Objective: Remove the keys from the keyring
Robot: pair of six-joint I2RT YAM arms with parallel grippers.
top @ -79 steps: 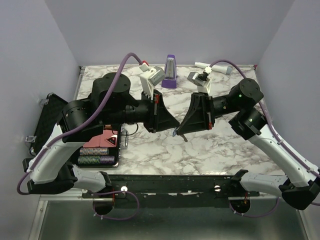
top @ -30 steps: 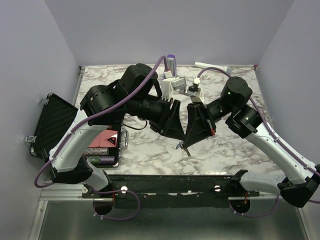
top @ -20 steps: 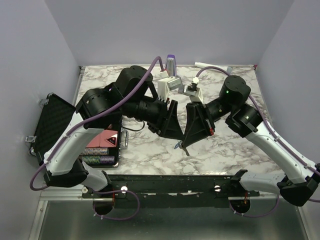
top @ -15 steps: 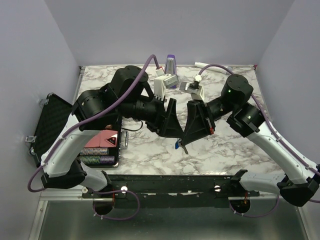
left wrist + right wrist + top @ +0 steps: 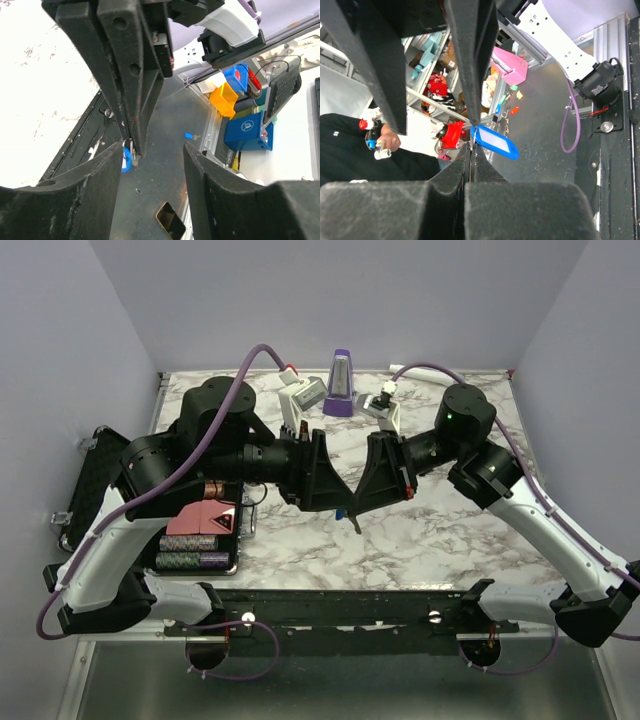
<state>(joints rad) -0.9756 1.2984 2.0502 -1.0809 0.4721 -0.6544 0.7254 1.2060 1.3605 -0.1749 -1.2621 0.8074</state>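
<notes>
My right gripper [image 5: 471, 148] is shut on the thin silvery keyring [image 5: 473, 136], held in the air over the table's middle. A bright blue oblong key tag with a white label hangs from that ring; it shows as a blue speck [image 5: 341, 512] in the top view. My left gripper [image 5: 152, 150] is open and faces the right gripper [image 5: 352, 520] tip to tip. The right gripper's shut tips [image 5: 133, 156] and the blue tag [image 5: 126, 161] sit between the left fingers, close to one of them. Nothing is gripped by the left gripper [image 5: 338, 506].
A purple metronome-shaped block [image 5: 341, 380] stands at the back of the marble table [image 5: 450, 530]. An open black case [image 5: 100, 480] with poker chips [image 5: 195, 545] lies at the left edge. A small blue-headed key [image 5: 189, 135] lies on the grey floor beyond the table.
The left arm has swung back to the left, uncovering the purple block. Both grippers have shifted a little left and away from the front edge, still tip to tip.
</notes>
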